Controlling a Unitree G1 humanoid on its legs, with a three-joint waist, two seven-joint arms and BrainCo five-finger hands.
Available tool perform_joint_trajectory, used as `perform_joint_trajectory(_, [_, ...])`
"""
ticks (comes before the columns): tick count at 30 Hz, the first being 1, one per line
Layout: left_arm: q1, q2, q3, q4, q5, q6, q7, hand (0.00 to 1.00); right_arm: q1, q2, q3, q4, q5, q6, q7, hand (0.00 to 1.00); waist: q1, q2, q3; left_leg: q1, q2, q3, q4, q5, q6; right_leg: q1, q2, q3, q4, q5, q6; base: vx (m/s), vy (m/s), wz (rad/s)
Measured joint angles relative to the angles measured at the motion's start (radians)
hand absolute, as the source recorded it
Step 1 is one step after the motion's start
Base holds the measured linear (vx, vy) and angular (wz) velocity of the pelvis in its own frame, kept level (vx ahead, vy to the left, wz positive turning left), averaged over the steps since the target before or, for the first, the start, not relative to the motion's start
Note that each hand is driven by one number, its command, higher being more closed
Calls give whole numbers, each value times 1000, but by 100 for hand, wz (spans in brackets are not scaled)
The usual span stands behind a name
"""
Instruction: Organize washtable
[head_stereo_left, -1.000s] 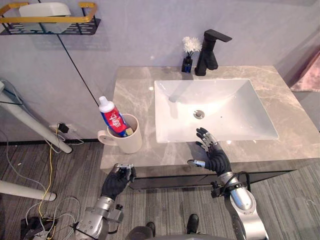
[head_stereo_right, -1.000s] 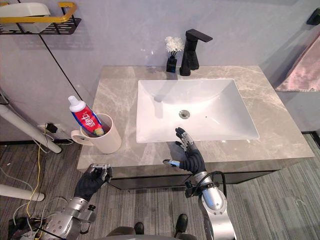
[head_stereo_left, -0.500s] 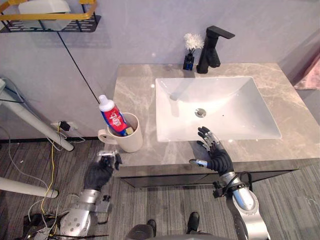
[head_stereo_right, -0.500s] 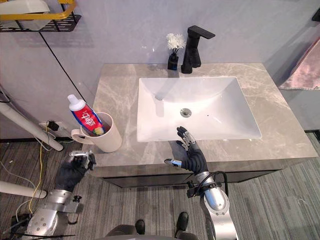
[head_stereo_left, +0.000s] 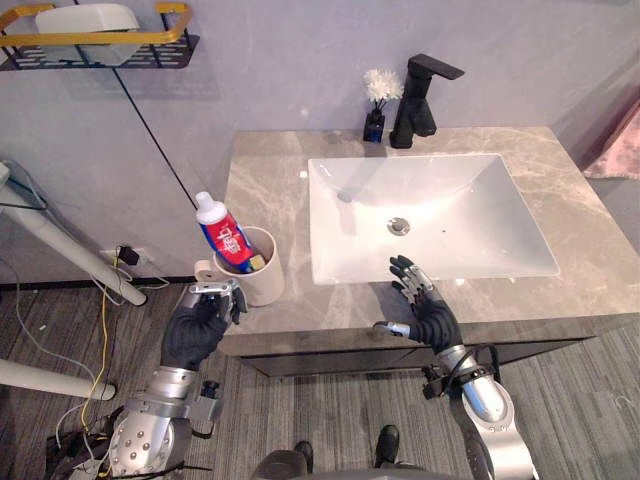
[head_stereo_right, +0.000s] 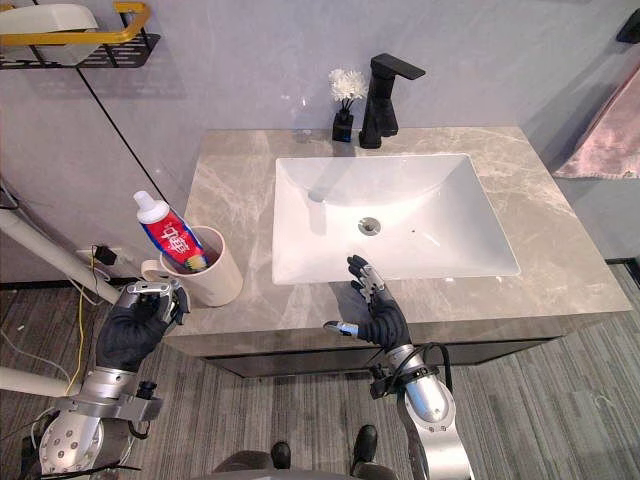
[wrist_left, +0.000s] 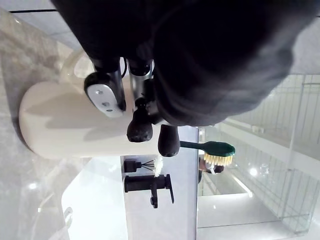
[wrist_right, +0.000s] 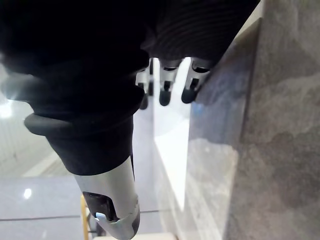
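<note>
Left hand (head_stereo_left: 195, 330): fingers curled in, nothing visible inside them. It is raised level with the mug's upper part at the counter's (head_stereo_left: 265, 190) front left corner, knuckles up, forearm rising from below. The fingertips are just beside the mug's (head_stereo_left: 265, 287) handle (head_stereo_left: 204, 271); can't tell if they actually touch it. In the left wrist view the curled fingers (wrist_left: 140, 131) hang right in front of the mug wall, thumb off to one side.

Right hand (head_stereo_left: 432, 320): fingers straight and spread, thumb out toward the robot's left, holding nothing. The palm faces the robot's left over the counter's front strip, with the fingertips reaching the near rim of the basin (head_stereo_left: 450, 230). The right wrist view shows the fingers (wrist_right: 192, 80) lined up along the stone by the basin edge; can't tell whether they rest on it or sit just above. The forearm comes up from below the counter's front edge.

The mug stands upright at the counter's left edge near the front, handle pointing out past the edge. A red and white tube (head_stereo_left: 224, 236) leans in it, cap up and tilted left. A brush (wrist_left: 217, 149) with a green head and pale bristles sticks up out of the mug beside the tube.

Rest of the counter: black faucet (head_stereo_left: 418, 100) behind the basin, small dark vase (head_stereo_left: 374, 125) of white flowers just left of it. A wall shelf (head_stereo_left: 150, 52) with a yellow rail hangs up left, well apart from the counter.
</note>
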Motion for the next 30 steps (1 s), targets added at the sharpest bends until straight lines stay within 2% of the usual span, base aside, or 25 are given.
perform_joint_trajectory(15, [11, 47, -66, 24, 2, 2, -47, 100, 8, -2, 9, 0, 1, 0, 0, 0, 0, -1, -1, 2, 0, 5, 0, 0, 0, -1, 1, 3, 0, 0, 0, 0, 0, 0])
perform_joint_trajectory(24, [11, 70, -91, 103, 3, 15, -62, 100, 5, -2, 14, 9, 149, 8, -1, 0, -1, -3, -1, -2, 1, 13, 0, 0, 0, -7, 7, 11, 0, 1, 1, 0, 0, -1])
perform_joint_trajectory(30, [7, 74, -91, 103, 3, 16, -62, 100, -8, -29, 13, 1, 116, 8, 1, 0, 2, -8, 2, -12, 5, 24, 14, -12, -2, -18, 12, 25, 0, 3, 0, -2, 1, -7])
